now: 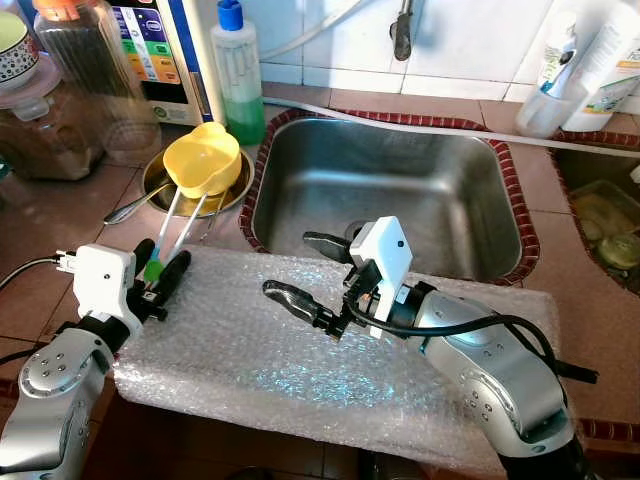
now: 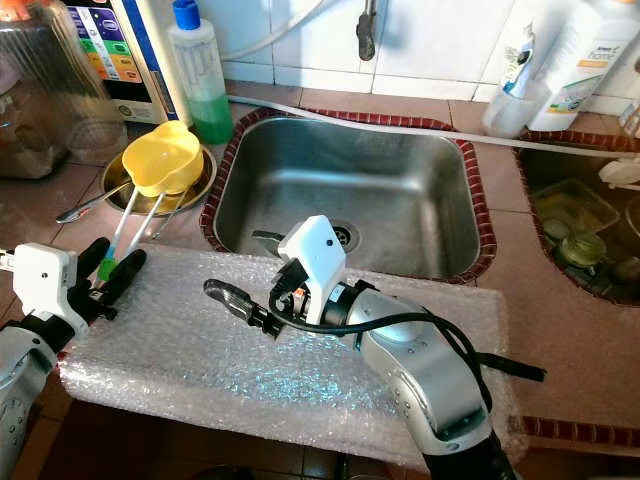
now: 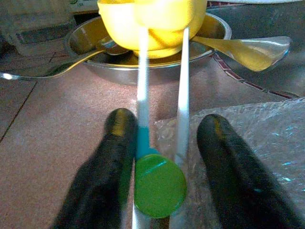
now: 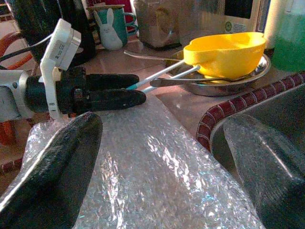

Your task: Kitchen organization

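Plastic, light and slick: we are straddling two thin white utensil handles, one green-capped, with the left gripper's parted fingers where they lean from the yellow cup onto bubble wrap, while the right gripper is hovering wide open, empty.
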### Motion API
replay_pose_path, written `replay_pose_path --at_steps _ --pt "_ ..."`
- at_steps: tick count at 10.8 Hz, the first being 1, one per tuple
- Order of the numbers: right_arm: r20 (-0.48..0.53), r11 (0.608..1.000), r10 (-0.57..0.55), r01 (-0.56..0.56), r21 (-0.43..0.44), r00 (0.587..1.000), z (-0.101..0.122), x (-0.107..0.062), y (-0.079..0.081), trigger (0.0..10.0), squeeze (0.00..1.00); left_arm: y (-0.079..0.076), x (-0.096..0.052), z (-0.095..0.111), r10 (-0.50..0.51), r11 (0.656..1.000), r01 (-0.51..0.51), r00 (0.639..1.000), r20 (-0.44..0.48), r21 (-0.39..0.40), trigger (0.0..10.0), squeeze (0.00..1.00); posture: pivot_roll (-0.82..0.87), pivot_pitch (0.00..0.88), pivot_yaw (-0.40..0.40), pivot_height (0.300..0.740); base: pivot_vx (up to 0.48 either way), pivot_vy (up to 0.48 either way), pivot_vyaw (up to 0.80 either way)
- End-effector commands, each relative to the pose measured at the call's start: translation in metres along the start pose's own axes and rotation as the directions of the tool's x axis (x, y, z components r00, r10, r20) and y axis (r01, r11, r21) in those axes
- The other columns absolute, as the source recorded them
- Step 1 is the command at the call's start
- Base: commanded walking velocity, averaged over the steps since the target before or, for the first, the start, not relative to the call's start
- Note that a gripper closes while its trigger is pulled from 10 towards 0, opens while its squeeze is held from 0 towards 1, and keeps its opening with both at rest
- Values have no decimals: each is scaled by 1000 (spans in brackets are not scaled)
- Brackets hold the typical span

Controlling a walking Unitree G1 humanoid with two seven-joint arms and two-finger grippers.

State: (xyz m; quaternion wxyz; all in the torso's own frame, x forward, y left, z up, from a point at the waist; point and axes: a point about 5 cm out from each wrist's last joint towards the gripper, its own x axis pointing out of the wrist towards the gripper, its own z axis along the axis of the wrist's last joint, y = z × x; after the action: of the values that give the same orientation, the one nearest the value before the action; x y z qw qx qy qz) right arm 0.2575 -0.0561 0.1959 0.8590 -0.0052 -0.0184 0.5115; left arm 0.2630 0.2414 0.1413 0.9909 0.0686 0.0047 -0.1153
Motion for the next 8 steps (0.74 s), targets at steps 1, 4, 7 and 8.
replay_pose_path --at_steps 1,4,7,8 --pt "13 1000 13 -13 -14 1000 3 0 3 10000 0 6 -8 -19 26 1000 -26 994 -103 7 0 0 -48 210 12 740 0 0 0" --pt "15 1000 12 -12 -13 1000 3 0 3 10000 0 11 -12 -21 42 999 -38 992 -116 38 0 0 -44 214 10 740 0 0 0" --pt "16 1000 12 -12 -13 1000 3 -1 3 10000 0 18 -20 -20 67 996 -60 990 -121 62 0 0 -41 217 9 740 0 0 0" --pt "16 1000 12 -12 -13 1000 3 -1 3 10000 0 20 -22 -20 73 996 -66 990 -122 63 902 0 -42 218 7 740 0 0 0"
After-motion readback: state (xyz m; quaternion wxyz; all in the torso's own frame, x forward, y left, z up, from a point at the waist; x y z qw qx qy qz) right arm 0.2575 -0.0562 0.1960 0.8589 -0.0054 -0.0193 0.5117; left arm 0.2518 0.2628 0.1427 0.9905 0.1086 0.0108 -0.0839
